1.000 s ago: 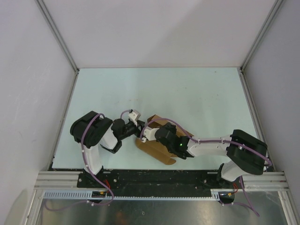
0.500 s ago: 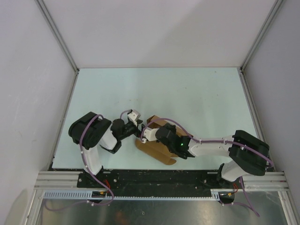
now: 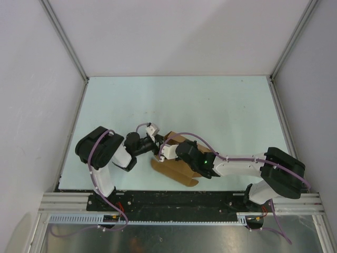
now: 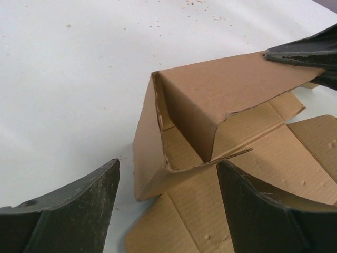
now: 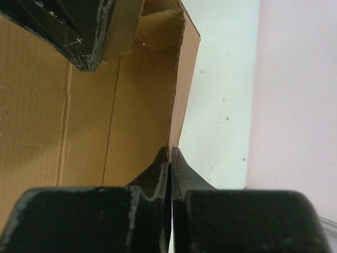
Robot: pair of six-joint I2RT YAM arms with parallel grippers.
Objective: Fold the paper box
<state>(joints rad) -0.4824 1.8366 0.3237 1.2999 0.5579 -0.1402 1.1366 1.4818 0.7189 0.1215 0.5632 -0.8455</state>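
- The paper box (image 3: 169, 169) is thin brown cardboard with a matt, slightly grainy face. Its cut edges are a little frayed.
- It lies near the 6 o'clock edge of the pale table (image 3: 210, 105), a little to the left of the middle, between my two grippers.
- In the left wrist view the paper box (image 4: 210, 100) is half formed. Two walls stand up and meet in a sharp corner, one flap curves inward, and the other panels lie flat on the table with their crease lines showing.
- Small crumbs lie on the table toward 12 o'clock in that view.
- The left gripper (image 3: 152, 143) comes to the box from its 9 o'clock side, with the forearm low and nearly level.
- The fingers of the left gripper (image 4: 167, 167) are spread wide and the raised corner stands in front of the gap. I see nothing between the pads.
- The right arm stretches long and low from 4 o'clock, and its cable arches over the box.
- The right gripper (image 3: 161, 154) is pressed together on the top edge of one standing wall.
- In its own view the black, scratched fingertips (image 5: 158, 171) pinch this wall of the paper box (image 5: 121, 121) at its thin edge.
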